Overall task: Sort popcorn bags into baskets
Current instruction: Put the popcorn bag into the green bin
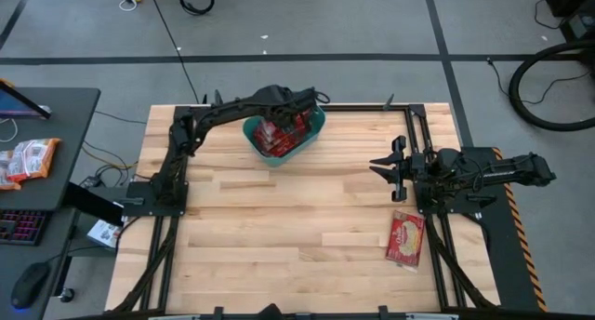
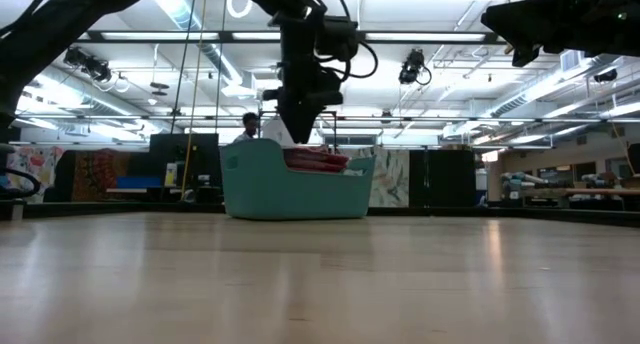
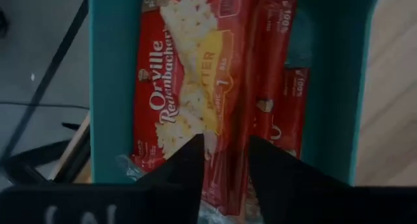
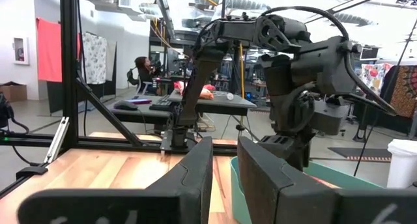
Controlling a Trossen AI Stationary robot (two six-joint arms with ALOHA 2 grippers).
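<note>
The teal basket [image 1: 284,136] stands near the table's far edge and holds several red popcorn bags [image 3: 189,87], some lying flat and some standing on edge. My left gripper [image 3: 227,160] hangs open just above them, pointing down, with the edge of one red bag [image 3: 238,120] in the gap between its fingers. In the low view the left gripper [image 2: 300,124] is over the basket [image 2: 290,184]. One more popcorn bag [image 1: 406,239] lies flat near the table's right edge. My right gripper [image 1: 376,166] waits open above the table's right side, just beyond that bag. My left gripper stands over the bags in the basket with its fingers on either side of one bag's edge. I cannot tell whether the fingers touch it.
A black frame [image 1: 414,143] borders the table at its far and right sides. A side desk to the left carries an orange-and-white packet [image 1: 28,160], a keyboard and a mouse. Bare wood [image 1: 279,236] spans the table's middle and near part. A person [image 2: 250,126] is in the room behind.
</note>
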